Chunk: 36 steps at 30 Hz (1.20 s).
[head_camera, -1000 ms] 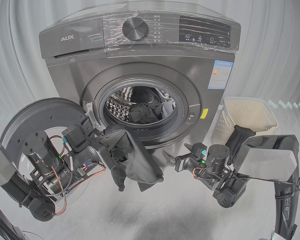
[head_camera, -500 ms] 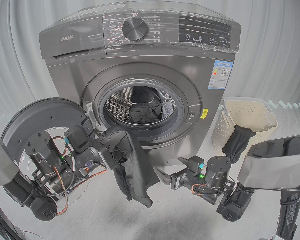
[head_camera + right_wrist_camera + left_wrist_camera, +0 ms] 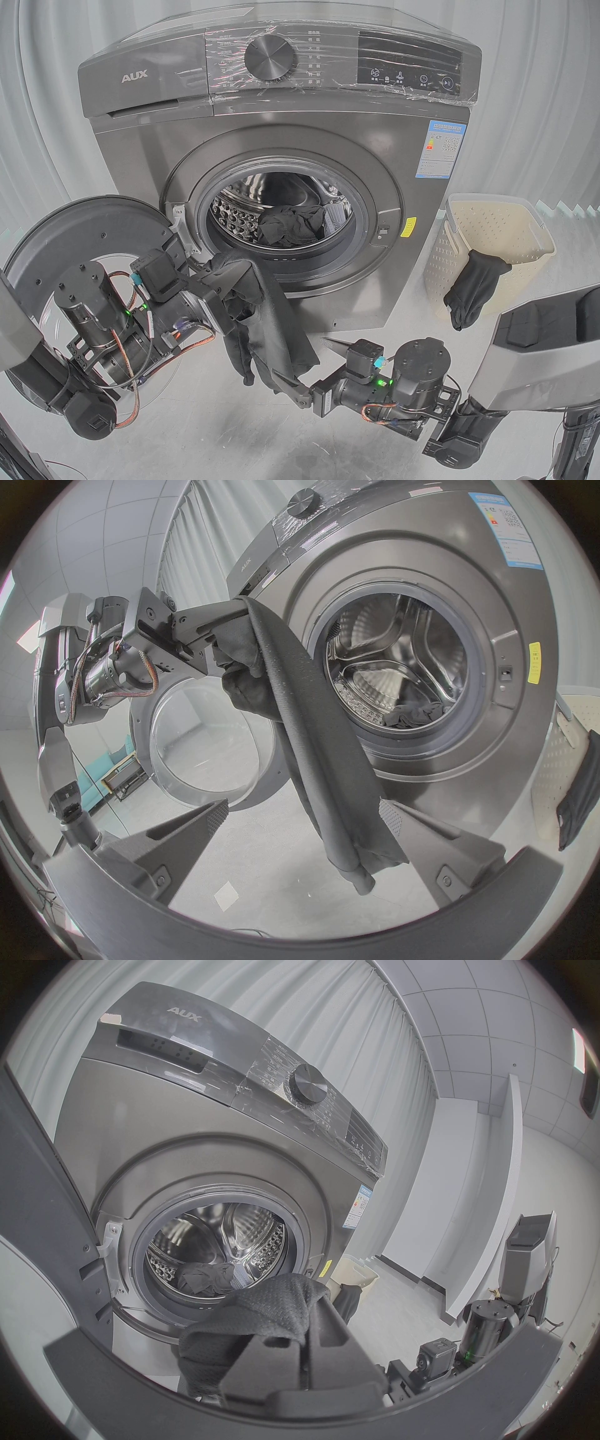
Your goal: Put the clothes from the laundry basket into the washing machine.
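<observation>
Centre-left in the head view: left gripper (image 3: 215, 284) clenched on the upper fold of a dark garment (image 3: 275, 337), just below the open porthole of the washing machine (image 3: 281, 125). Hangs from there in a long limp drape toward the floor.

Lower centre: right gripper (image 3: 312, 369) spread wide at the garment's bottom edge.

Seen from the right wrist view: hem of the garment (image 3: 325, 774) dangling between the two wedge-shaped fingers (image 3: 187, 830), close against one of them, pinched by neither.

Seen from the left wrist view: fine mesh knit on the garment (image 3: 262, 1316), bunched over the shut fingers (image 3: 337, 1341).

Right of the head view: cream perforated plastic laundry basket (image 3: 500, 237) with a black piece (image 3: 472, 290) draped over its front rim. Inside the punched steel drum (image 3: 234, 215), a crumpled black heap (image 3: 290, 225). Round grey door (image 3: 75, 237) swung open at the left edge.
</observation>
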{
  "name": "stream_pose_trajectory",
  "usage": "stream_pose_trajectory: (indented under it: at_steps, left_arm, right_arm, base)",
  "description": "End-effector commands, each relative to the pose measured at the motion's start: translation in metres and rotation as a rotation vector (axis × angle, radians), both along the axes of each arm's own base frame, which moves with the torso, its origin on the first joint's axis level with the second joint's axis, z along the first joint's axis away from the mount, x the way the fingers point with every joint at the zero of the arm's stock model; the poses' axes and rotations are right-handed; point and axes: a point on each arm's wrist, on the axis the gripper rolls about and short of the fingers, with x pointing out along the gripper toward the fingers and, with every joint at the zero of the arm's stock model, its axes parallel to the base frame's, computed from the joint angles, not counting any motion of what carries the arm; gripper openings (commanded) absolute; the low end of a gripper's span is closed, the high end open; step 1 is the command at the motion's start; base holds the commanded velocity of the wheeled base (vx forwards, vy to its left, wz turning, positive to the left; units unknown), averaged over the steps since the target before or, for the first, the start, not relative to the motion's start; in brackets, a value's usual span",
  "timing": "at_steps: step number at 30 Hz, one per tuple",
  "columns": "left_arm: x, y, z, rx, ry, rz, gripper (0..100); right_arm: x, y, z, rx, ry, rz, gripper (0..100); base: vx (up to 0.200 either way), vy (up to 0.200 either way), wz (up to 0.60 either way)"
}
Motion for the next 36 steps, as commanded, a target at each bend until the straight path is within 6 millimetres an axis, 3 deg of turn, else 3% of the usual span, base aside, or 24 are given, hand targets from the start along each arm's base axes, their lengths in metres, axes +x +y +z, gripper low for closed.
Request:
stream_pose_trajectory:
  at_steps: [1, 6, 14, 21, 27, 36]
  left_arm:
    - [0.002, 0.0, 0.002, -0.005, -0.007, 0.004, 0]
    - [0.004, 0.0, 0.003, -0.01, -0.014, 0.01, 0]
    - [0.004, -0.001, 0.003, -0.014, -0.012, 0.026, 0]
    - [0.003, 0.0, 0.004, -0.015, -0.013, 0.026, 0]
    - [0.003, 0.0, 0.004, -0.014, -0.016, 0.026, 0]
    - [0.003, -0.001, 0.004, -0.015, -0.015, 0.023, 0]
  right_arm:
    - [0.001, 0.014, -0.01, -0.002, 0.004, 0.038, 100]
    - [-0.015, 0.026, -0.012, -0.002, 0.013, 0.121, 100]
    - [-0.017, 0.049, -0.011, 0.036, -0.001, 0.181, 100]
    - [0.016, 0.076, -0.026, 0.048, -0.01, 0.151, 100]
    - [0.061, 0.069, -0.032, 0.063, -0.044, 0.048, 100]
    - [0.082, 0.057, -0.028, 0.051, -0.094, -0.02, 100]
  base:
    - [0.0, 0.0, 0.0]
    - [0.0, 0.0, 0.0]
    - [0.0, 0.0, 0.0]
    - [0.0, 0.0, 0.0]
    - [0.0, 0.0, 0.0]
    - [0.0, 0.0, 0.0]
